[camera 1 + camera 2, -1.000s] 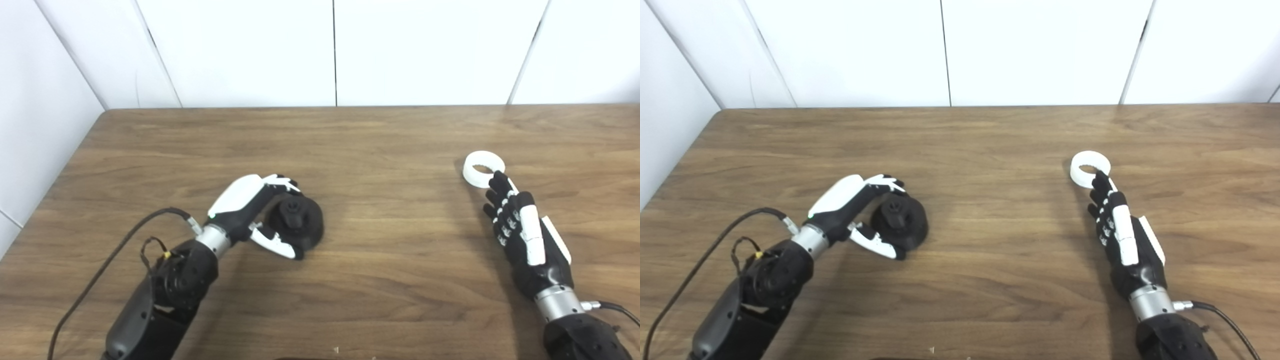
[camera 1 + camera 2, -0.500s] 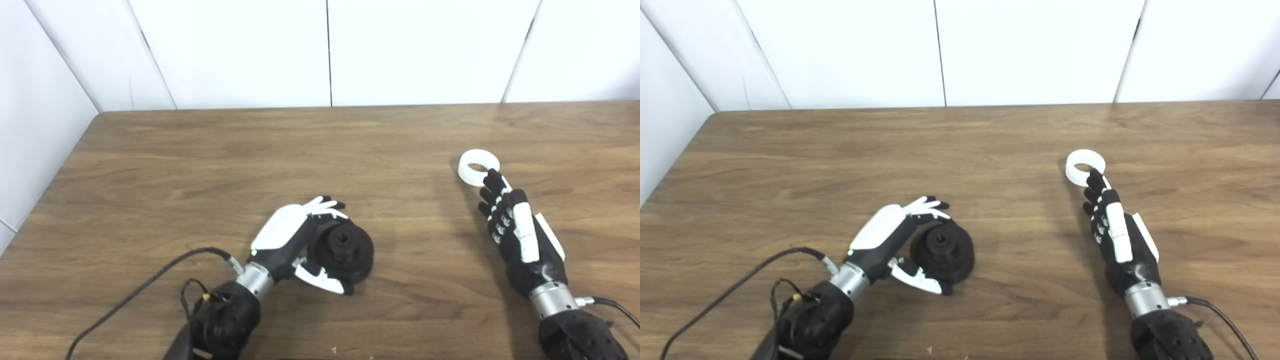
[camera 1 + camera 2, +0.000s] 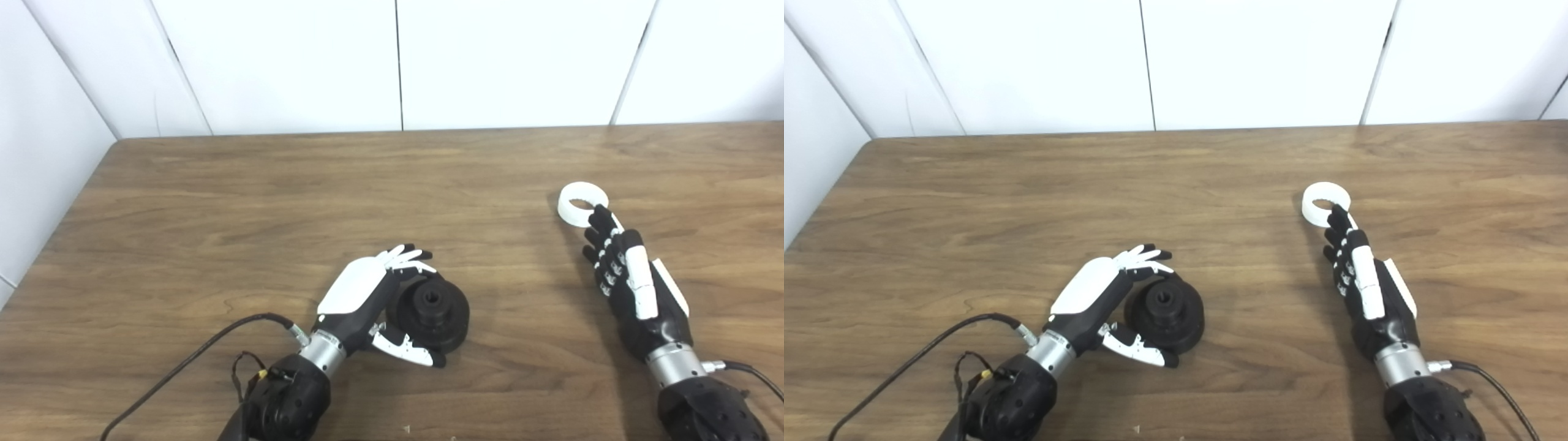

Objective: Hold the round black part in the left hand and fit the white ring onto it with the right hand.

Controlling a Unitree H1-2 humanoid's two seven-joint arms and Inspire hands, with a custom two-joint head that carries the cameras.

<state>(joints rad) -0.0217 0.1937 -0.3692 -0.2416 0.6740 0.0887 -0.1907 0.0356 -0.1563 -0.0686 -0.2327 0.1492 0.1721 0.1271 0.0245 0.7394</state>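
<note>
The round black part (image 3: 432, 311), a disc with a raised hub and a centre hole, rests on the wooden table (image 3: 306, 196) near the front middle. My left hand (image 3: 367, 294) wraps it from the left: the fingers (image 3: 407, 257) lie over its far rim and the thumb (image 3: 407, 354) runs along its near rim. The white ring (image 3: 582, 204) lies flat on the table at the right. My right hand (image 3: 631, 282) is stretched out flat and open just in front of it, its fingertips (image 3: 599, 215) above the ring's near edge.
A black cable (image 3: 184, 367) trails from the left wrist toward the front left. White wall panels (image 3: 398, 61) close off the table's far edge and left side. Bare wood lies between the two hands.
My left hand has carried the black part to the right and closer to the front edge. The right hand and ring have stayed nearly still; the view has shifted slightly.
</note>
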